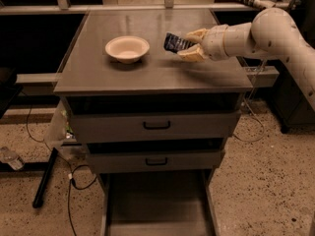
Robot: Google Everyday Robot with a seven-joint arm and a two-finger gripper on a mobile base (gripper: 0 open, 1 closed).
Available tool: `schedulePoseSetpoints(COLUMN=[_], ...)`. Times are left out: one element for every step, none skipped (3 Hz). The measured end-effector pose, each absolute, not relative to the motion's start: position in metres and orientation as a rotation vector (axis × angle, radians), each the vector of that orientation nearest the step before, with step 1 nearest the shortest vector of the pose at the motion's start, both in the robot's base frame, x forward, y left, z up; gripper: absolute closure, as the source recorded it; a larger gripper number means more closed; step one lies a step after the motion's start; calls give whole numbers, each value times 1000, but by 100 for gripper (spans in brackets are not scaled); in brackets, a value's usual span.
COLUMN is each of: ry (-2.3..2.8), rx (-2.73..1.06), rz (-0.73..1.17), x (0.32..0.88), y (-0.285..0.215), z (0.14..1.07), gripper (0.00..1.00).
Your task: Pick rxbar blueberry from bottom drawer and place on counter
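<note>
Opening at one end of the small flat dark navy-blue wrapped bar [174, 42], the cream two-finger tool [193, 45] is releasing it over the broad grey counter [147, 72]; it looks light, thin, probably slippery.

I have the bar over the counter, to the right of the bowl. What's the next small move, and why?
Probably keep the gripper where it is and open it further. It is letting go of the rxbar blueberry, which is tilted and seems to sit just above the counter. It is apart from the bowl, with bare surface beneath it.
</note>
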State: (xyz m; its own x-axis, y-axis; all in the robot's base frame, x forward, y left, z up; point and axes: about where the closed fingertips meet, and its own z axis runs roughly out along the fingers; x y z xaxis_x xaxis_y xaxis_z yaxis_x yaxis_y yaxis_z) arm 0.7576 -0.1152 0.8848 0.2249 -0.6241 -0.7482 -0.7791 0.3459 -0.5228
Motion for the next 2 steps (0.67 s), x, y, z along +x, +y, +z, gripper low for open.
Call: schedulePoseSetpoints(ry=[1470,1470], rx=[-1349,-1349], rz=[171,171], x=[758,758], y=[-115,-115], z=[885,885], gripper=[12,0])
